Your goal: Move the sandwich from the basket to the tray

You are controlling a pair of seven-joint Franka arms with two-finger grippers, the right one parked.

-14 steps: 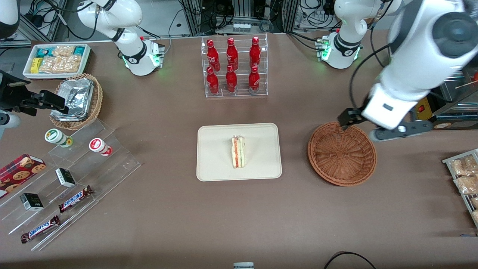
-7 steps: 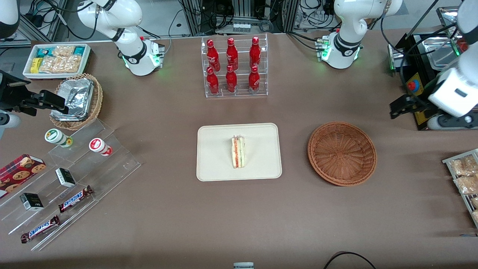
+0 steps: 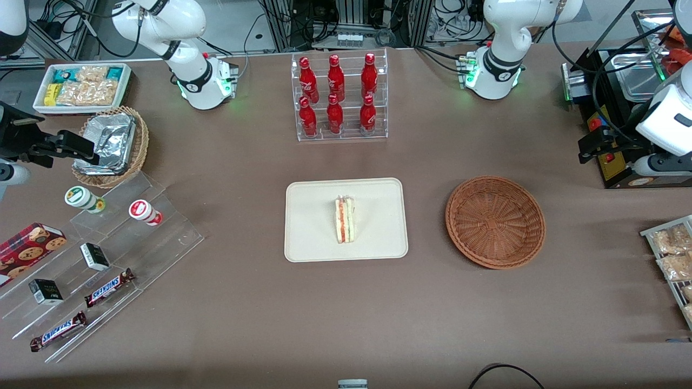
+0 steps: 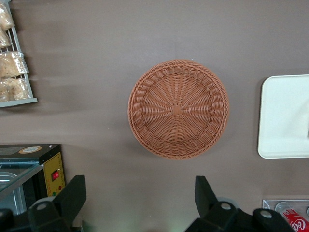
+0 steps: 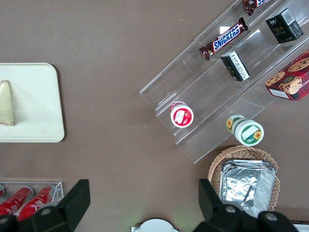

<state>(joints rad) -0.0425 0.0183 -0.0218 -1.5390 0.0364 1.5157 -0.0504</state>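
Observation:
The sandwich (image 3: 344,219), a small white wedge with red and green layers, stands on the cream tray (image 3: 313,237) at the table's middle; its edge shows in the right wrist view too (image 5: 7,103). The reddish-brown wicker basket (image 3: 495,221) sits beside the tray toward the working arm's end, with nothing in it (image 4: 177,108). My gripper (image 3: 593,145) hangs high near the working arm's end of the table, farther from the front camera than the basket, over bare table. It is open with nothing between its fingers (image 4: 140,193).
A clear rack of red bottles (image 3: 338,97) stands farther back than the tray. A black machine (image 3: 621,108) and a rack of snack packets (image 3: 673,259) are at the working arm's end. Acrylic steps with snacks (image 3: 97,259) and a foil-lined tan basket (image 3: 111,146) lie toward the parked arm's end.
My arm has swung away from above the basket's rim toward the working arm's end of the table and drawn back. The sandwich, tray and basket have not moved.

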